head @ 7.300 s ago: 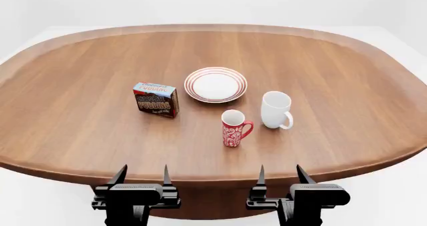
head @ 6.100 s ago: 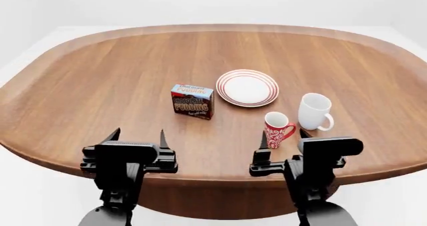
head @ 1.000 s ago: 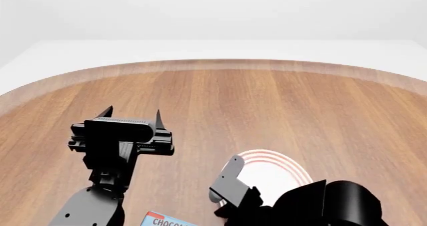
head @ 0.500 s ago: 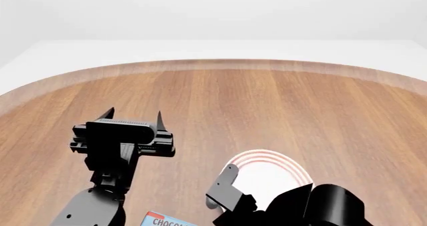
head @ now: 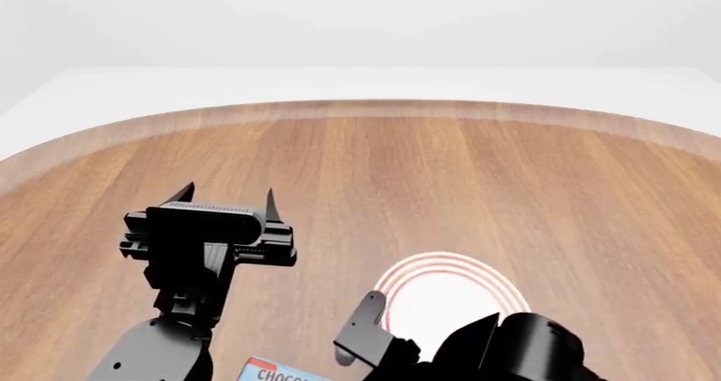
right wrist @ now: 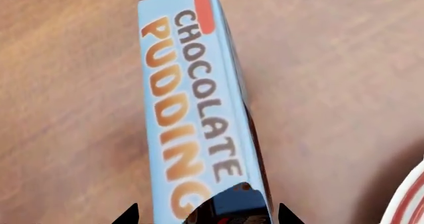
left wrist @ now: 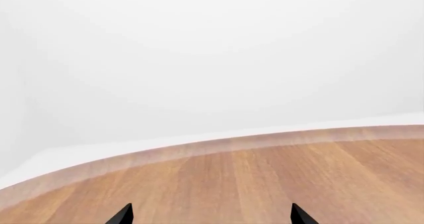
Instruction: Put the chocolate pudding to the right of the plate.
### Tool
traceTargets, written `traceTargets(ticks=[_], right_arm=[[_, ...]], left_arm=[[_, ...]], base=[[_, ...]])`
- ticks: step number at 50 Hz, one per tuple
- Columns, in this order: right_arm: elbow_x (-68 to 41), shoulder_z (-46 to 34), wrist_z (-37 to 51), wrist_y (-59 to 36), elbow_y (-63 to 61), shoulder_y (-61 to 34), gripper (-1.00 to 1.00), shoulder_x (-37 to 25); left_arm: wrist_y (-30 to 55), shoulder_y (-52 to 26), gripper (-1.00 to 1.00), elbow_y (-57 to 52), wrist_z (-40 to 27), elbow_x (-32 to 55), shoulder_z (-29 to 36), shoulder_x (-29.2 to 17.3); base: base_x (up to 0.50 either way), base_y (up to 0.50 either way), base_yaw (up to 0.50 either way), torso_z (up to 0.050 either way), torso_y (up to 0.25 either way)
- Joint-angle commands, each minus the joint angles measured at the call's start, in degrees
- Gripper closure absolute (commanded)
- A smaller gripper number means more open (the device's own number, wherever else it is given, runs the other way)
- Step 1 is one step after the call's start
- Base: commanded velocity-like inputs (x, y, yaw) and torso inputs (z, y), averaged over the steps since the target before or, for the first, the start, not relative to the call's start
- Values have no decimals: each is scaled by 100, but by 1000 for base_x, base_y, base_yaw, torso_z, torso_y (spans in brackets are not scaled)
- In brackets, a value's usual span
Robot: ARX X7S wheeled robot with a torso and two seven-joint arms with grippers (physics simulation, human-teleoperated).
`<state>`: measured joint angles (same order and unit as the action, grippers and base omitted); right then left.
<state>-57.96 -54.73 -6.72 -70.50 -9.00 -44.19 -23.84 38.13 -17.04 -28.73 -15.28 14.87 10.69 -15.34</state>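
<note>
The chocolate pudding (right wrist: 192, 114) fills the right wrist view: a light blue top with orange and brown lettering, a red end and dark brown sides, standing on the wooden table. My right gripper (right wrist: 206, 216) is open just above it, one tip on each side of the box with a gap to each. In the head view only the pudding's top edge (head: 282, 372) shows at the bottom, beside one of the right gripper's fingers (head: 366, 322). The plate (head: 451, 292) with red rings lies right of the box, partly hidden by my right arm; its rim (right wrist: 407, 199) also shows in the right wrist view. My left gripper (head: 222, 197) is open and empty, held above the table.
The wooden oval table (head: 372, 161) stretches away to its far curved edge (left wrist: 219, 144), with white floor and wall beyond. The left wrist view shows only bare wood between the left gripper's tips (left wrist: 210, 216). The two mugs are out of view.
My right arm has sunk lower and shifted a little left in the head view, towards the pudding box. The left gripper has barely moved.
</note>
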Motion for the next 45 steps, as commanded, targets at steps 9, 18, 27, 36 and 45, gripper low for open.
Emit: traceTargets(ticks=[9, 18, 27, 36, 45], right_arm=[[220, -389, -261, 187, 348, 35, -100, 149], [228, -443, -290, 275, 54, 37, 100, 38], [33, -304, -162, 205, -475, -31, 100, -128], [-978, 462, 622, -442, -1203, -251, 100, -337], [-1603, 941, 1205, -731, -1222, -354, 100, -485]], left_arm=[[-76, 49, -100, 32, -33, 43, 17, -31], [-119, 47, -100, 70, -47, 48, 43, -39], [-127, 47, -100, 73, -67, 67, 42, -61], [-125, 36, -100, 64, -94, 92, 22, -83], [-96, 19, -100, 30, -123, 114, 36, -93]], base=[[0, 0, 0, 0, 0], [0, 0, 0, 0, 0], [0, 0, 0, 0, 0], [0, 0, 0, 0, 0], [0, 0, 0, 0, 0]])
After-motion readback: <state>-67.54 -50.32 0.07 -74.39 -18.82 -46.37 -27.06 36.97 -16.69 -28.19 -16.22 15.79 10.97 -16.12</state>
